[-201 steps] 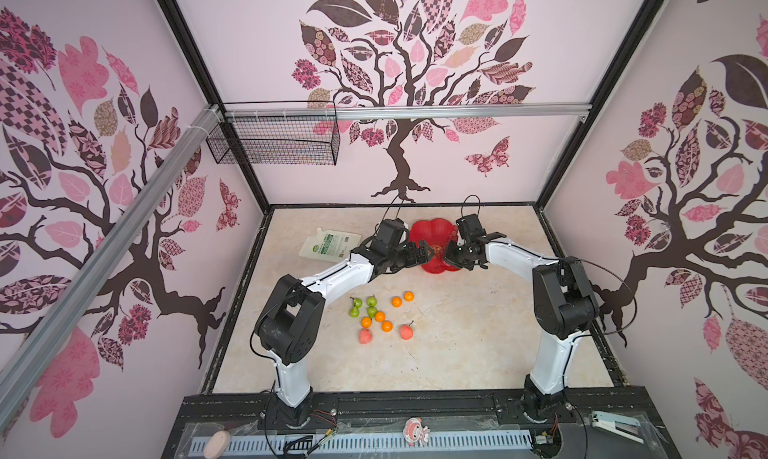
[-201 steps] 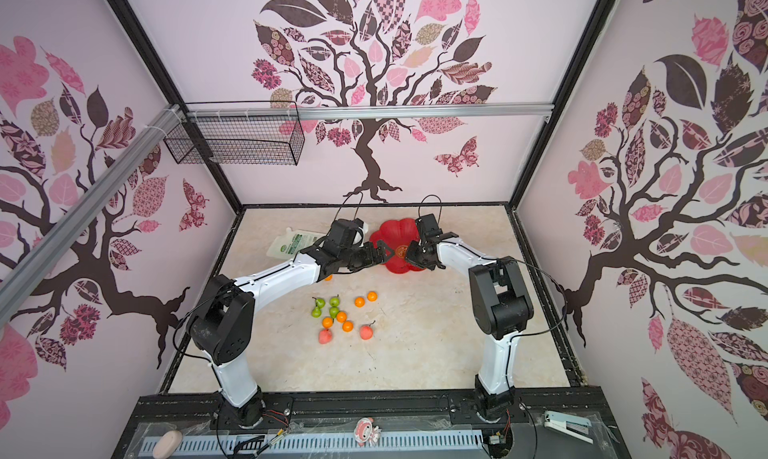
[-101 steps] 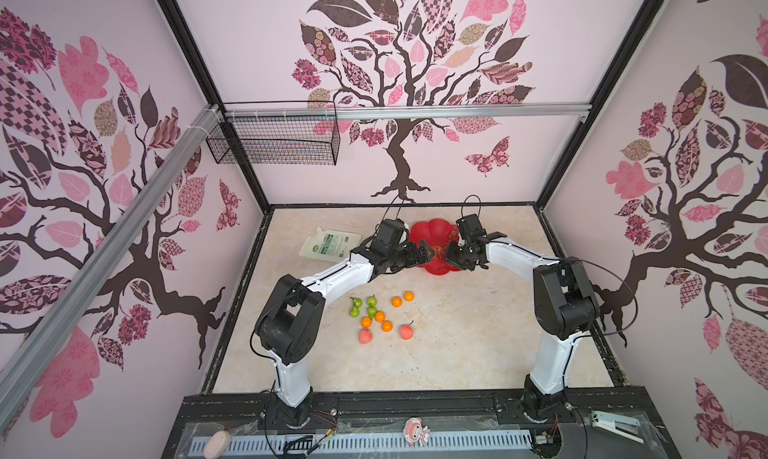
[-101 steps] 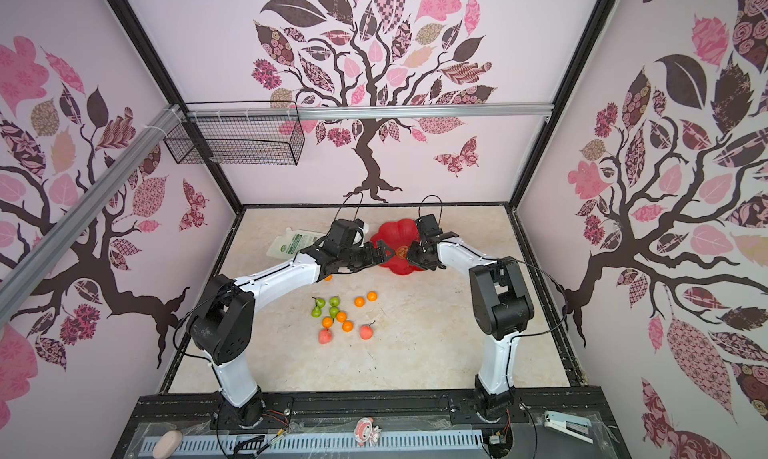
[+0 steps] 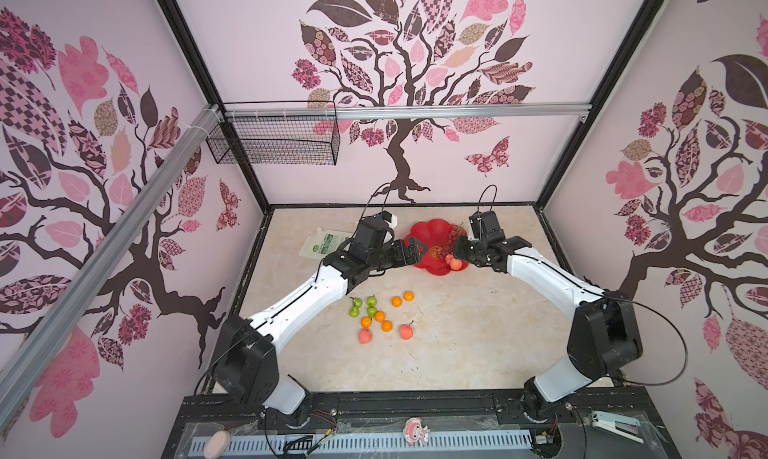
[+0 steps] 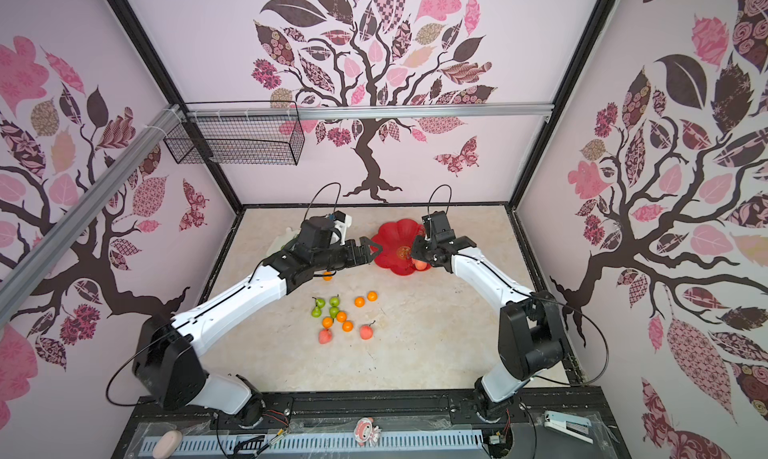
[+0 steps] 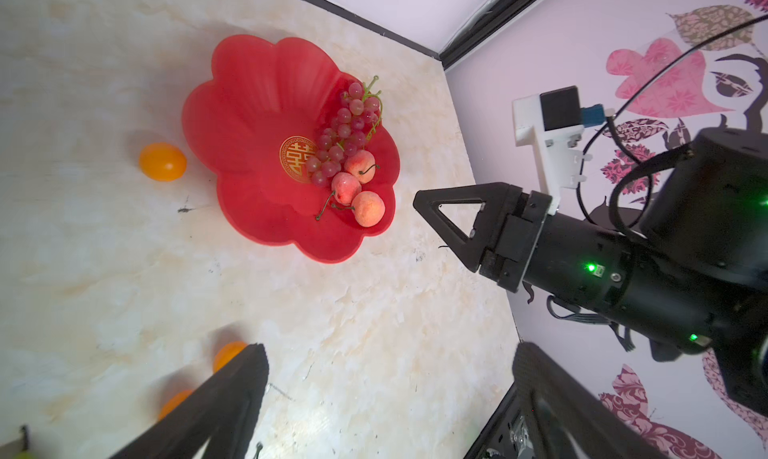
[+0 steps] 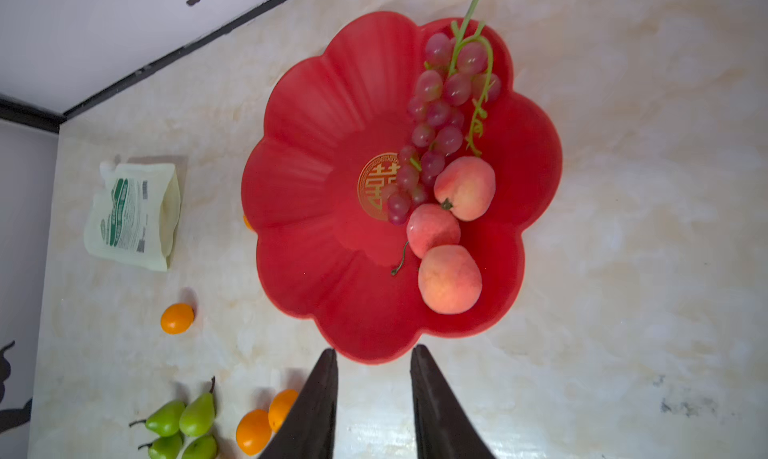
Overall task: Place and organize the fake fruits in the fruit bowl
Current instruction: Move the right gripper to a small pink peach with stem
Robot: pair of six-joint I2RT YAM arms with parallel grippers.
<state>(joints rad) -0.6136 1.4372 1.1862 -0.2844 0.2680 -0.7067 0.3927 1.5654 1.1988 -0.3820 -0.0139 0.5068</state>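
- Loose pink-red plastic peaches with dark stems, two: left-hand peach, right-hand peach. They lie on the cream marbled worktop, well short of both claws, toward the robot's base.
- Small glossy orange balls, five. Three lie just beside the pears. Two sit apart, toward the right-claw side.
- Green stemmed plastic pears, four, close together. They lie well short of the left claw, beside its white forearm.
- Left claw, black, with triangular fingers. Its jaws are spread wide with nothing between them. The tips are at the bowl's rim in both top views.
- Right claw, black, with pointed fingers. Its jaws are a narrow gap apart and empty. The tips are just beside the bowl rim, near the bowl peaches.
- Shallow glossy red flower-shaped bowl with a gold centre mark. It sits on the worktop between the two claws.
- Reddish-purple grape bunch with a green stem. It lies in the bowl from centre mark to rim, on the right-claw side.
- Bowl peaches, three, pink-red. They lie in a touching row beside the grape bunch, close to the right claw.
- Stray orange ball, on the worktop just beside the bowl's outer rim.
- Second stray ball, orange, under the left arm behind the left claw.
- White flat pouch with a green label. It lies on the worktop beside the left claw, on the side away from the right claw.
- Black wire basket, hung on the wall rail, far beyond and above the left claw.
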